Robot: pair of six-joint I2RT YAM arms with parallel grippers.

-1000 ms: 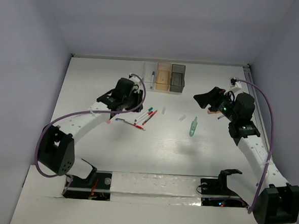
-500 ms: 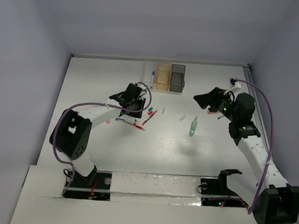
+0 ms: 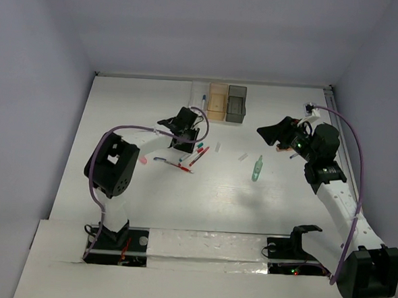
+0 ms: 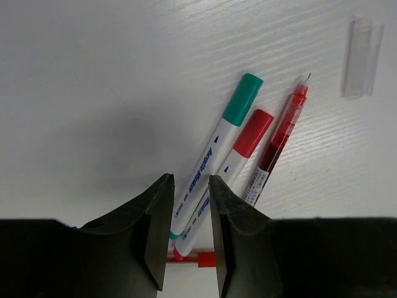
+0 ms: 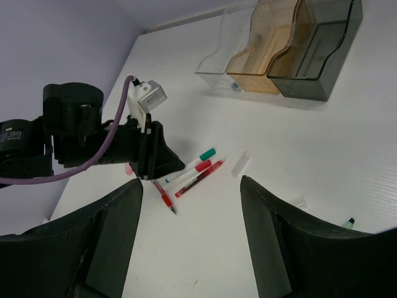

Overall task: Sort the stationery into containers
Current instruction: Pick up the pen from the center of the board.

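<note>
Left wrist view: my left gripper point(image 4: 189, 180) has its fingers drawn close with a narrow gap between them, and I see nothing clamped there. Through the gap show the tail ends of a teal-capped marker point(image 4: 214, 146) and a red-capped marker point(image 4: 234, 156). They lie side by side on the white table point(image 4: 93, 74), caps pointing away from me and to my right. Whether my fingers touch them I cannot tell. A red pen point(image 4: 276, 139) lies right beside the red-capped marker on its far side. A clear cap point(image 4: 363, 57) sits well beyond it, apart from the rest. A second red pen point(image 4: 192, 257) runs crosswise under my fingers, showing only in the gap.

From above, the clear bin point(image 3: 199, 99), orange bin point(image 3: 217, 101) and grey bin point(image 3: 236, 101) stand touching in a row beyond my left gripper point(image 3: 186, 140). A blue pen point(image 3: 203, 99) is in the clear one.

My right gripper point(image 5: 189, 183) is spread wide and holds nothing, hanging above the table well to the right of the markers. Through its fingers I look across at the left gripper point(image 5: 162, 162) and the three pens in front of it. The bins stand farther off, up and to the right. A green tube point(image 3: 257, 168) lies between my two grippers, nearer the right one. Two small pale pieces point(image 3: 218, 147) lie loose between the tube and the markers.
</note>
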